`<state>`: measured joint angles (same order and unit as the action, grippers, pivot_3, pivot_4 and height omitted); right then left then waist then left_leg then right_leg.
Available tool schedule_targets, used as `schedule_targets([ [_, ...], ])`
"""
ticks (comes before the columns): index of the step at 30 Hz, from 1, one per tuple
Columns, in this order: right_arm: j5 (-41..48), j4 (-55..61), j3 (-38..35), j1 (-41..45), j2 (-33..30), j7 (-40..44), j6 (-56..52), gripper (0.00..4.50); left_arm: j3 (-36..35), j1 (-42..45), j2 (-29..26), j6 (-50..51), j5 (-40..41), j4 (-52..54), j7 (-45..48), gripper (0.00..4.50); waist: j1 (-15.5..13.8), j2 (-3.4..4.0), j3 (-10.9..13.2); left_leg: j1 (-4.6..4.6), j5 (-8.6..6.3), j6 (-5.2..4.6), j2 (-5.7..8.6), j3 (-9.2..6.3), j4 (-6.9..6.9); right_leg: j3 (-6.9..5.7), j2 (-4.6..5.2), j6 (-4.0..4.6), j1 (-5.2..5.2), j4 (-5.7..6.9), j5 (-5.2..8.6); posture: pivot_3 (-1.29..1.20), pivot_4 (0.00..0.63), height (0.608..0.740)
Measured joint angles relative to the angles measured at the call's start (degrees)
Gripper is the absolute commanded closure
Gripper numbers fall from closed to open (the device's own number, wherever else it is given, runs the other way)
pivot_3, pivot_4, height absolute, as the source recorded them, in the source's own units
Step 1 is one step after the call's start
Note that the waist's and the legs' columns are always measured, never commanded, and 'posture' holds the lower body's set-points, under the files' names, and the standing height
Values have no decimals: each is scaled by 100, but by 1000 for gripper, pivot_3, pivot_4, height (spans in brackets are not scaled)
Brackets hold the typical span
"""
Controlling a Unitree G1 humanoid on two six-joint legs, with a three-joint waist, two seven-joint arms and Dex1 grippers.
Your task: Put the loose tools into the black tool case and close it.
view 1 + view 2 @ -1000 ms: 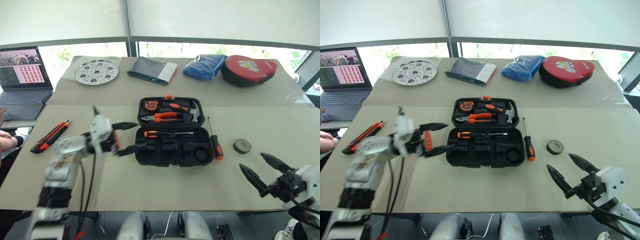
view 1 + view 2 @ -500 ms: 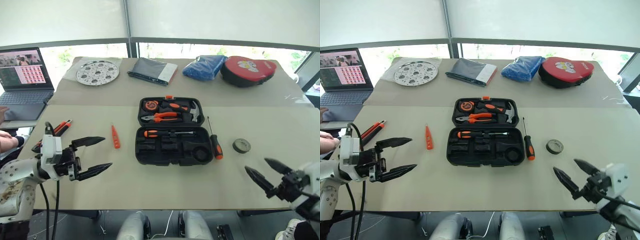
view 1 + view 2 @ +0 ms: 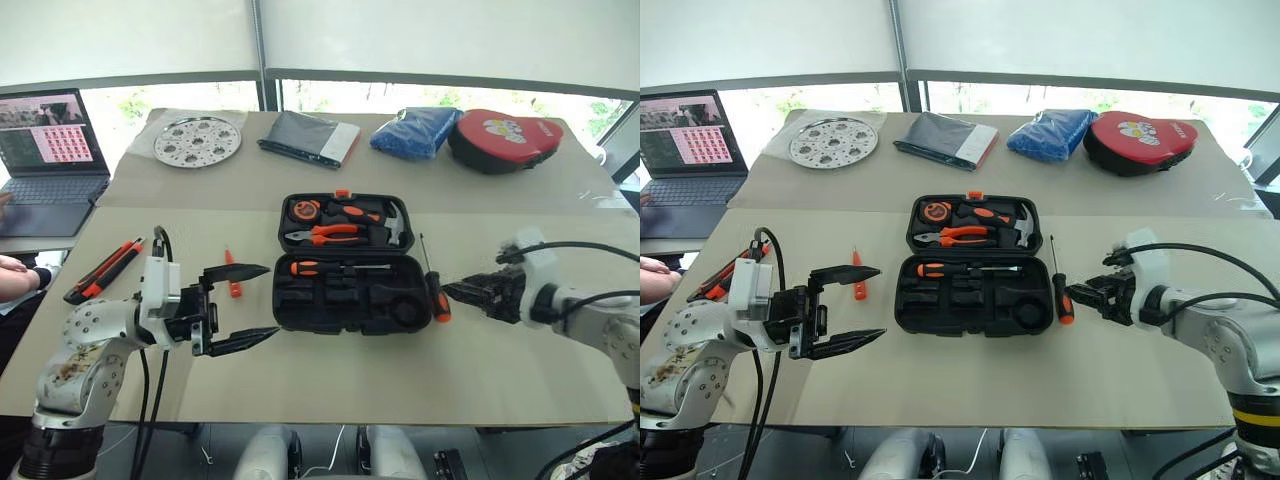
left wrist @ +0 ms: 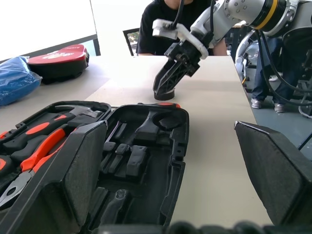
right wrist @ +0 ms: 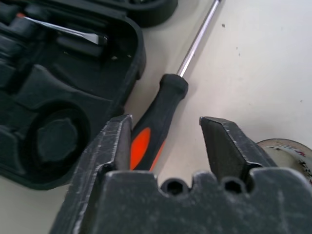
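The black tool case (image 3: 345, 262) lies open at the centre of the table (image 3: 330, 380), lid half at its 12 o'clock side, orange latch at the far edge. The lid half carries the hammer, pliers and tape measure. In the base half, one orange-and-black screwdriver (image 3: 335, 267) already sits in the long slot along the hinge side; the other moulded slots, including the round recess at the near right corner, look empty.

Loose items left outside, reckoned from the case:
- second screwdriver (image 3: 433, 288), just beside the case wall at 3 o'clock, shaft pointing away from the robot.
- small dark tape roll (image 5: 292, 153), near the screwdriver handle; it shows at the edge of the right wrist view.
- small slim orange tool (image 3: 231, 274), at 9 o'clock, apart from the case.
- utility knife (image 3: 103, 270), further out at 9 o'clock, near the table's left edge.

Right gripper (image 3: 462, 292): at 3 o'clock of the case, pointing at the screwdriver handle. In the right wrist view the two fingers stand parted either side of the handle's line, nothing pinched between them, so not yet a grasp.

Left gripper (image 3: 240, 305): fingers spread wide, empty, hovering off the case's near left corner at about 8 o'clock.

Judgement: early stage. Four tools of eight appear seated; four remain on the table, and the lid is not yet closed. The step in hand looks like the pick-up of the second screwdriver.
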<state>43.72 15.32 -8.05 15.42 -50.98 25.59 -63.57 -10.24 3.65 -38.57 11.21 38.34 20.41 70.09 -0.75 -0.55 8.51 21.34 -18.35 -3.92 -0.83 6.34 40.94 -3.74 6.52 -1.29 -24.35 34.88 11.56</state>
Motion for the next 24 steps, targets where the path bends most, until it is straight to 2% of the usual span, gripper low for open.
schedule_targets([
  [4, -261, -162, 177, 122, 42, -80, -148, 1739, 6, -3, 0, 0, -1, 5, -56, 0, 2, 0, 0, 1, 0, 0, 0, 1, 1, -1, 0, -4, 0, -2, 1, 0, 150, 740],
  [16, -197, -52, 260, 382, 562, -192, -1140, 1739, 44, -5, 0, -3, -7, 13, -116, 0, 7, 0, 0, -4, 2, 3, -2, 0, 1, 0, -1, -4, 2, 3, 1, 0, 150, 740],
  [21, -355, -59, 343, 565, 577, -271, -1453, 1739, 95, 2, 9, -15, -20, 13, -142, 0, 8, -2, -1, -6, 2, 3, -2, -1, 0, -3, -2, -4, 5, 2, 1, 0, 150, 740],
  [22, -401, -61, 343, 572, 615, -290, -1451, 2249, 114, 2, 17, -15, -25, 13, -148, 0, 8, -5, -3, -7, 2, 3, -2, -1, 1, -4, -2, -4, 6, 2, 1, 0, 150, 740],
  [24, -546, -96, 295, 582, 742, -388, -1406, 2673, 147, 2, 32, -19, -31, 13, -166, 0, 15, -15, -9, -8, 2, 3, -2, 0, 3, -2, -2, -5, 8, 3, 1, 0, 150, 740],
])
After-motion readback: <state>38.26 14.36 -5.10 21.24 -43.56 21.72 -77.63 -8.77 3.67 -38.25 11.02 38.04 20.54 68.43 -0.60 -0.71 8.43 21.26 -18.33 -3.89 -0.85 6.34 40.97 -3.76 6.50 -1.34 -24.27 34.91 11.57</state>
